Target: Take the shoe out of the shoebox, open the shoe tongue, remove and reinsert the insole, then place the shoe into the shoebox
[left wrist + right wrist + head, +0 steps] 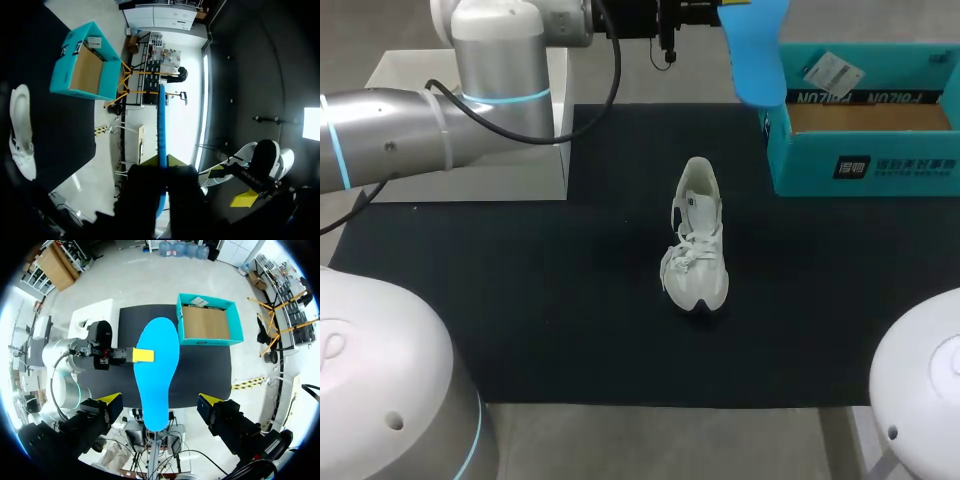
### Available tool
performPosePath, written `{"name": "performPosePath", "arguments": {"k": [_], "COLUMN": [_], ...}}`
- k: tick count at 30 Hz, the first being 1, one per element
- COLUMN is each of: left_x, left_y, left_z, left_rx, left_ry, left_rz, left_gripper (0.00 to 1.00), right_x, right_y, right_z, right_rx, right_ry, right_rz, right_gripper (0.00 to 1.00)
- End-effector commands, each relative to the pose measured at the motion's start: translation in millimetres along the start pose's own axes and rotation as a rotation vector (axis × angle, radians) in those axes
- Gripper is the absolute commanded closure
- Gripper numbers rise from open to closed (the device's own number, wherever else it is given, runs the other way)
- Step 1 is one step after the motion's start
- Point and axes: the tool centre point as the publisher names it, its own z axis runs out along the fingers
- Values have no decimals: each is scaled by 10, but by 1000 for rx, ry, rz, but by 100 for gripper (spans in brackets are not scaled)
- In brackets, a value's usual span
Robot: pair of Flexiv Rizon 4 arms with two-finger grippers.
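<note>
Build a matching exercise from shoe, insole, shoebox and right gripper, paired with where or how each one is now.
Things:
1. shoe
2. insole
3. shoebox
4. right gripper

Places or states:
A. open, fingers wide apart
B. standing on the black mat, laces up
C. teal, open-topped, at the mat's far right corner
D. held in the air by the left gripper

Pairs: 1-B, 2-D, 3-C, 4-A.

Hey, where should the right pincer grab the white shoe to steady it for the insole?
Probably pinch the laced front part of the shoe from above, fingers across its width: it stands upright, opening up, and this leaves the mouth free for the insole.
</note>
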Motion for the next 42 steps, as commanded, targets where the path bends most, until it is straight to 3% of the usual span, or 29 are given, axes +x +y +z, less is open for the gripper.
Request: {"name": "performPosePath", "arguments": {"k": [1, 37, 42], "left_x": [10, -29, -35], "left_y": [1, 13, 4], "left_z": [-9, -84, -90], "left_rx": [1, 5, -1], "left_ry": [-4, 14, 25], "left_rz": [0, -17, -28], "left_gripper": [100, 100, 100], "right_x": [67, 106, -172], "right_y": [30, 13, -21], "right_z": [8, 45, -40], "right_rx": [7, 31, 3], "right_ry": [-45, -51, 286], "right_rz": [3, 1, 35], "right_gripper": [0, 0, 0]}}
